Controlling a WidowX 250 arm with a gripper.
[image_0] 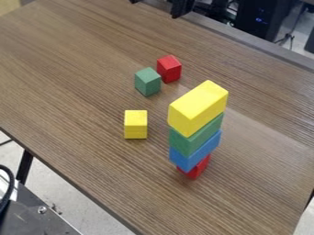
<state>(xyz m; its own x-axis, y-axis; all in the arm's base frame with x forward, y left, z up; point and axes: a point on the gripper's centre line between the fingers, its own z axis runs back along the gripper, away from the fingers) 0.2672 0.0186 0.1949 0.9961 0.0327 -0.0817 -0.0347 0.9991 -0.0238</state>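
One block tower (pixel 195 137), woodgrain tabletop (pixel 73 78)

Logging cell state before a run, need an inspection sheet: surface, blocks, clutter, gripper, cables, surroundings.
Surface: wood-grain table, dark edge strip at the far side.
Blocks: stack, top down: yellow block, green block, blue block, red block. Loose: small red block beside small green block; small yellow block left of the stack in view.
Clutter: nothing seen.
Gripper: top edge of view, open, away from the blocks.
Cables: black cable at left edge, off the table.
Surroundings: pale floor, black equipment behind.
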